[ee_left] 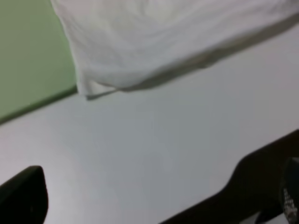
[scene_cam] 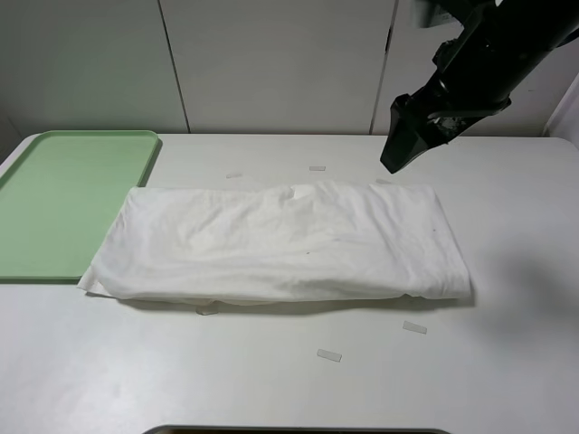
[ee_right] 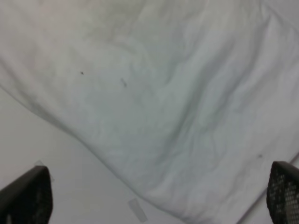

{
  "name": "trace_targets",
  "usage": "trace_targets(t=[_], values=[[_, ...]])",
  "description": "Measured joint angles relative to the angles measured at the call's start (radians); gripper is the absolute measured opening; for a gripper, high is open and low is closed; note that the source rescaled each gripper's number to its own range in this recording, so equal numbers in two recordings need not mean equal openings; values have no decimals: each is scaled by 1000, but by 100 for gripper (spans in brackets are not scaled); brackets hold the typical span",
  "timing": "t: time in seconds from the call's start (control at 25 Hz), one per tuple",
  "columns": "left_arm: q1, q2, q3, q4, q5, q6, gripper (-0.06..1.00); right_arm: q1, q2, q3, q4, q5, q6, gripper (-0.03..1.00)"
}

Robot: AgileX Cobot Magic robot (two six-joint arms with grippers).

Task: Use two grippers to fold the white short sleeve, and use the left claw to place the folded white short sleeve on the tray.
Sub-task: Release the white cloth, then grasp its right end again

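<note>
Wrist views alone show open jaws: white short sleeve (ee_left: 163,42) lies ahead of the left end effector (ee_left: 145,196), beneath the right end effector (ee_right: 159,196).

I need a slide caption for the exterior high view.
Folded white short sleeve on the table, touching the green tray; open right claw hovers above.

The right gripper (ee_right: 154,196) has its jaws spread wide, the 2 black fingertips (ee_right: 28,196) holding nothing. The wrinkled white short sleeve (ee_right: 163,102) lies ahead of and between the jaws. 1 pale tape strip (ee_right: 138,210) sits on the table (ee_right: 70,182) between them, at the cloth's edge.
</note>
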Motion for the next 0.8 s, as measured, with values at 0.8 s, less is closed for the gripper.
trace_targets(t=[0.8], values=[[0, -81, 139, 13, -110, -69, 98, 0, 0, 0, 3, -4, 79, 100]])
